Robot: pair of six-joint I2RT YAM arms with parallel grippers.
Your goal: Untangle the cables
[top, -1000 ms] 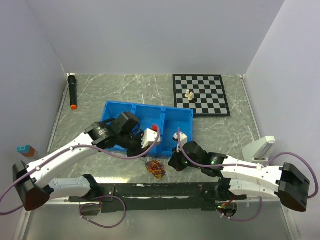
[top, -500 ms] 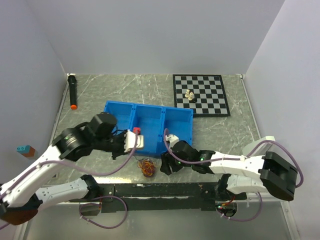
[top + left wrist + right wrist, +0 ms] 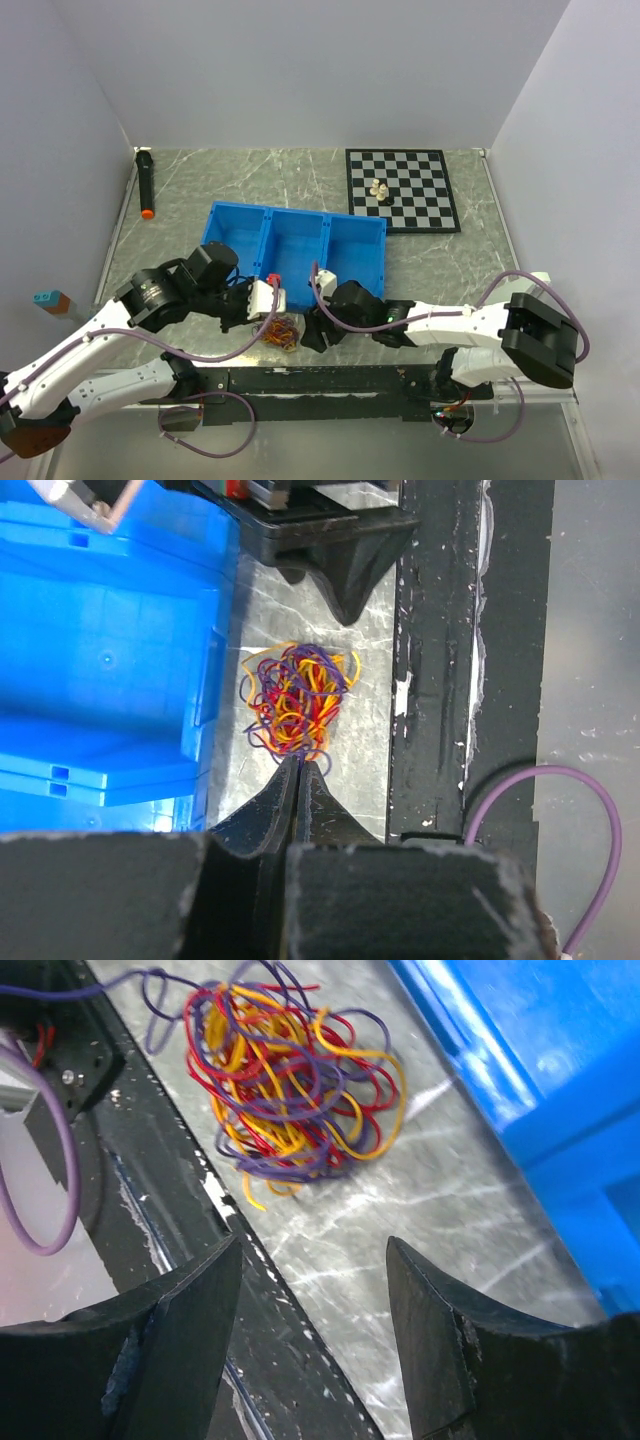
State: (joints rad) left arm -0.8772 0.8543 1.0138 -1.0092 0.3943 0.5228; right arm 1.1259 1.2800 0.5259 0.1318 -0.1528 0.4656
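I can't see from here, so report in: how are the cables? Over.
Left gripper shut, tips at the cables' edge. Right gripper open, short of them. One knotted bunch beside the blue bin. Nothing on top.

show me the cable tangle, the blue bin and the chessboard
cable tangle [image 3: 300, 702], left wrist view, middle of the bunch
blue bin [image 3: 297, 243], top external view, bare floor of the middle compartment
chessboard [image 3: 430, 195], top external view, bare squares near its right edge
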